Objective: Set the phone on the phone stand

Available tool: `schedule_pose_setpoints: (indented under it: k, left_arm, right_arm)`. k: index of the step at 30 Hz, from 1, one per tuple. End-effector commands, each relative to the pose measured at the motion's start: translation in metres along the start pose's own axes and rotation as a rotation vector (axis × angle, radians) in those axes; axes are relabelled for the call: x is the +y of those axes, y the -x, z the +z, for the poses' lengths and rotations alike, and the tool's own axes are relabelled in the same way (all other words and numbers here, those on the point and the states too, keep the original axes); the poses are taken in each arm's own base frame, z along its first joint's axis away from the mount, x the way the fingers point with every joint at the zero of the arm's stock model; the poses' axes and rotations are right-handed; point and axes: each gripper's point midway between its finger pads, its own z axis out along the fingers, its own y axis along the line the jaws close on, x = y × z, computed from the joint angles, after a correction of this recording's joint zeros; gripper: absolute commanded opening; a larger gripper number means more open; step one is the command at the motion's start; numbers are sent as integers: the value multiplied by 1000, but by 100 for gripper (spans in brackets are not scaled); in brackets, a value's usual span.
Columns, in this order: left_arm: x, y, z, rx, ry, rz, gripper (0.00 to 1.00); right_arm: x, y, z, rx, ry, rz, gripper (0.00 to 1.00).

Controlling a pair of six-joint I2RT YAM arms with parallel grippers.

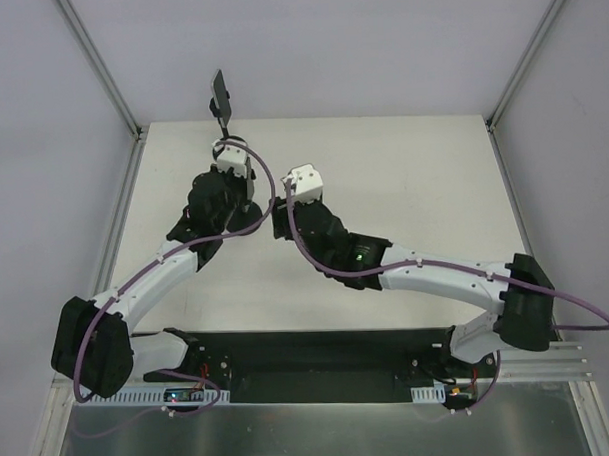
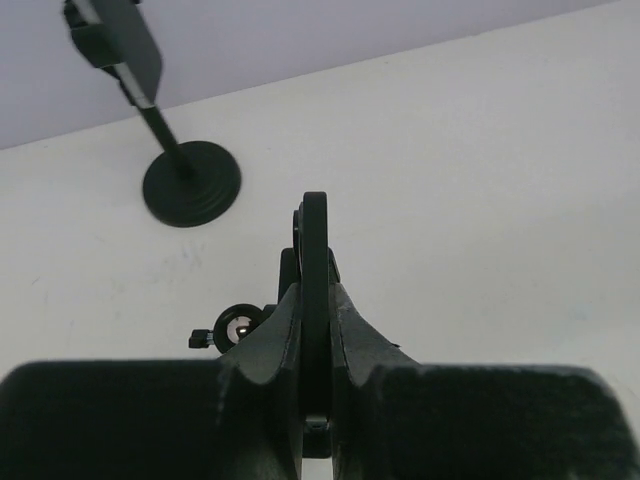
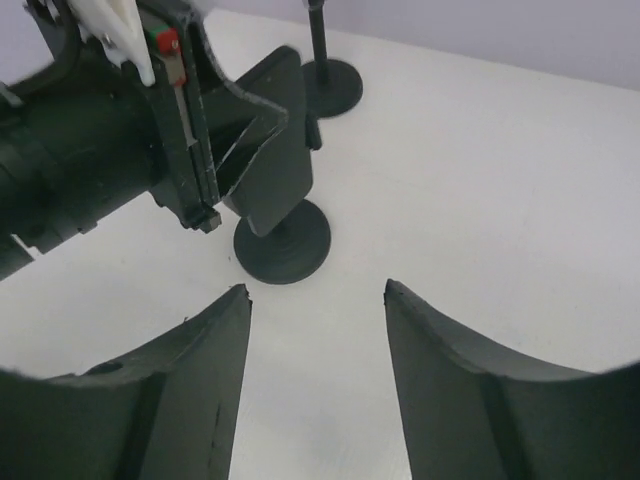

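My left gripper [image 2: 316, 290] is shut on a thin dark slab [image 2: 315, 240] seen edge-on, which I take for the phone. In the right wrist view the phone [image 3: 270, 160] stands nearly upright with its flat face showing. Its lower end meets a round black ridged base [image 3: 283, 243] on the table; whether it rests in a stand there I cannot tell. A small knob [image 2: 238, 325] shows beside the left fingers. A tall phone stand [image 2: 190, 183] with a round base and a top plate stands farther back. My right gripper [image 3: 317, 292] is open over bare table, short of the ridged base.
The tall phone stand [image 1: 220, 94] sits at the table's far edge by the back wall. A frame post [image 1: 120, 94] runs along the back left and another post [image 1: 524, 70] along the back right. Both arms reach in toward the back left of the white table [image 1: 413, 174].
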Motion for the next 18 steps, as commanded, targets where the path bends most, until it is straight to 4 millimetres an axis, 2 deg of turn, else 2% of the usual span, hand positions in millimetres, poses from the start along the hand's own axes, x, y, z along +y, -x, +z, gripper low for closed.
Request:
schedule_pose_setpoints:
  k: [1,2,4,5,7,8,9,10,11,13,14,16,17,18]
  left_arm:
    - [32,3,-3,-3,150,51,0]
    - [33,3,-3,-3,153,52,0]
    - [34,4,-4,-5,156,53,0]
    - [36,5,-4,-8,158,52,0]
    - [40,5,-5,-9,167,50,0]
    - [41,6,-5,-12,166,44,0]
    - [42,6,-5,-13,164,7,0]
    - [51,3,-5,-9,177,-25,0]
    - [49,3,-4,-13,138,-59,0]
    - [56,2,-3,-16,132,-135,0]
    - [57,1,-2,-14,126,-154,0]
    - [56,-2,0,-10,101,-219,0]
    - [61,-4,0,-10,105,-239,0]
    - [57,-5,1,-8,75,-271,0]
  right_arm:
    - [-34,67,-23,-216,-69,105,60]
    - [-48,59,-20,-210,-101,95,61]
    - [-62,61,-19,-227,-103,103,61]
    - [-82,55,-12,-219,-141,98,61]
    - [-88,53,-5,-218,-92,67,63]
    - [-103,52,0,-217,-116,62,63]
    - [-110,43,2,-201,-118,46,64]
    - [-117,43,5,-214,-127,49,64]
    - [-133,40,9,-213,-156,52,65]
    - [-144,27,16,-199,-160,59,66]
    - [-157,23,21,-194,-179,81,66]
    - [-163,15,31,-172,-143,92,66]
    - [-162,13,34,-167,-125,102,66]
    - [-155,10,38,-153,-67,96,66]
